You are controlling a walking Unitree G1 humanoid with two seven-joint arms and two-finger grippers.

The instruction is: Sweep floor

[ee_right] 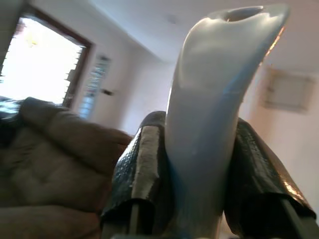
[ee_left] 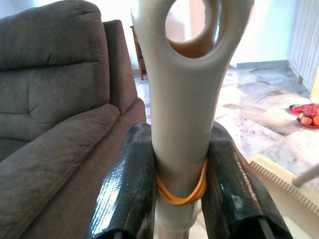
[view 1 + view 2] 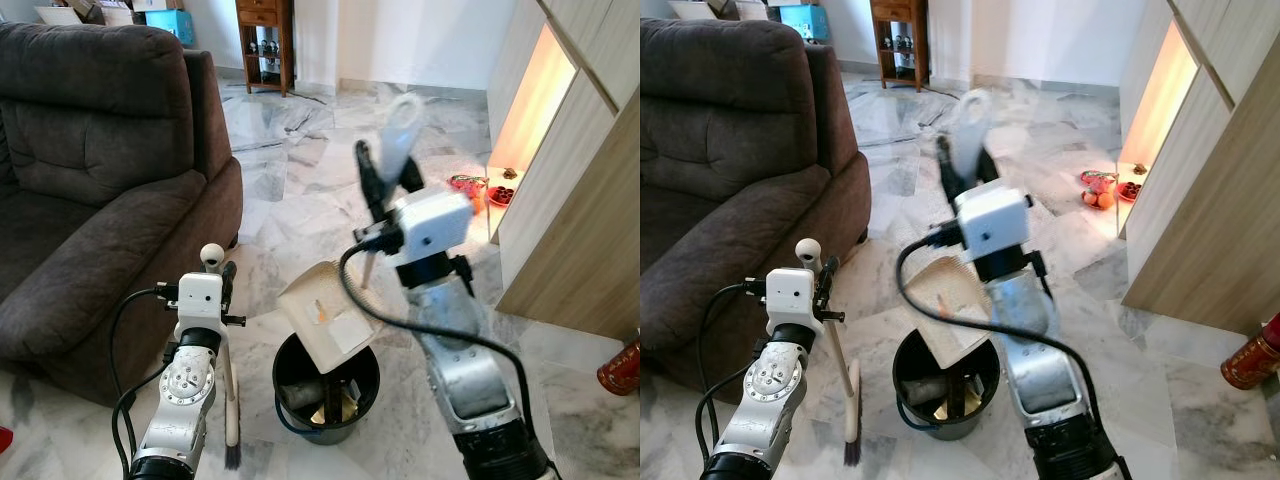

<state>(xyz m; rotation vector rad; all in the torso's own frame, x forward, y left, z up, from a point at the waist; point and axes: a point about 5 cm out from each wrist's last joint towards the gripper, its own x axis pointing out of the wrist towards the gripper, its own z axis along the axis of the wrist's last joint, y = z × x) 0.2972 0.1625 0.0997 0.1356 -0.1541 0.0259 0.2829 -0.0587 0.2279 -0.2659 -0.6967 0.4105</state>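
My left gripper (image 3: pixel 222 272) is shut on the top of a beige broom handle (image 2: pixel 184 114), which has a yellow rubber band (image 2: pixel 182 193) around it. The broom stands upright, its dark bristles (image 3: pixel 232 457) on the marble floor by the sofa. My right gripper (image 3: pixel 390 168) is raised and shut on the pale handle (image 1: pixel 214 109) of a cream dustpan (image 3: pixel 325 315). The dustpan hangs tilted, pan end down, over a black bin (image 3: pixel 352 392) between my arms. Some debris lies inside the bin.
A dark brown sofa (image 3: pixel 90 170) fills the left side. Light wooden cabinets (image 3: pixel 580 200) with a lit niche line the right. Red plates of fruit (image 3: pixel 480 187) sit on the floor there, and a red object (image 3: pixel 620 370) is at the right edge. A wooden shelf (image 3: pixel 265 40) stands far back.
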